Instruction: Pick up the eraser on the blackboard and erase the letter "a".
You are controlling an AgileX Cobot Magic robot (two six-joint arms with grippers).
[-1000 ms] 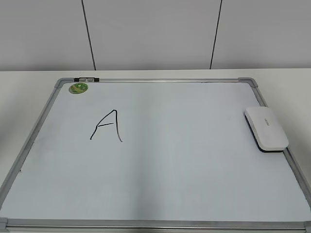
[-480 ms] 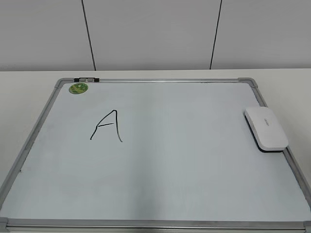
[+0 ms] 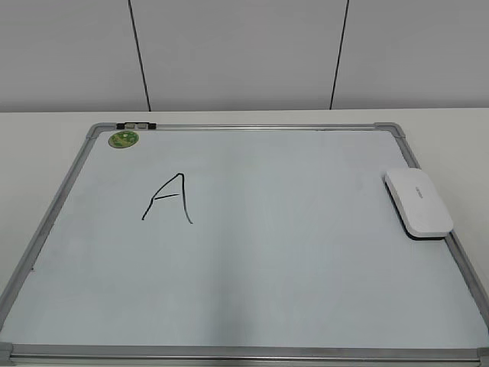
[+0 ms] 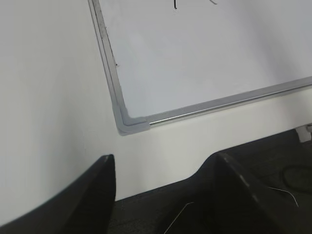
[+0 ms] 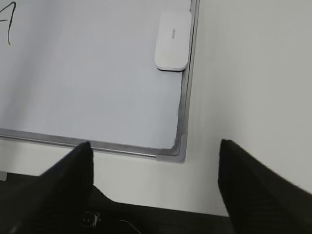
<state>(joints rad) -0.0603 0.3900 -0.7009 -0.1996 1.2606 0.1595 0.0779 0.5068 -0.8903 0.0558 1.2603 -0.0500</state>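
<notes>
Lying on blackboard (image 3: pixel 252 306), handwritten capital "A" (image 3: pixel 168 199), eraser (image 3: pixel 418 202) with unreadable lettering

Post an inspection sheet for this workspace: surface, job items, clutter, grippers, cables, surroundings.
Surface: white table, bare around the board.
Job's things: board lies flat; eraser rests at its right edge, untouched; a capital "A" is drawn left of centre.
Clutter: green sticker in the board's far left corner; otherwise nothing seen.
Grippers: left gripper and right gripper open, empty, off the board's near corners.
Cables: thin wire on the dark floor.
Surroundings: grey panelled wall.
</notes>
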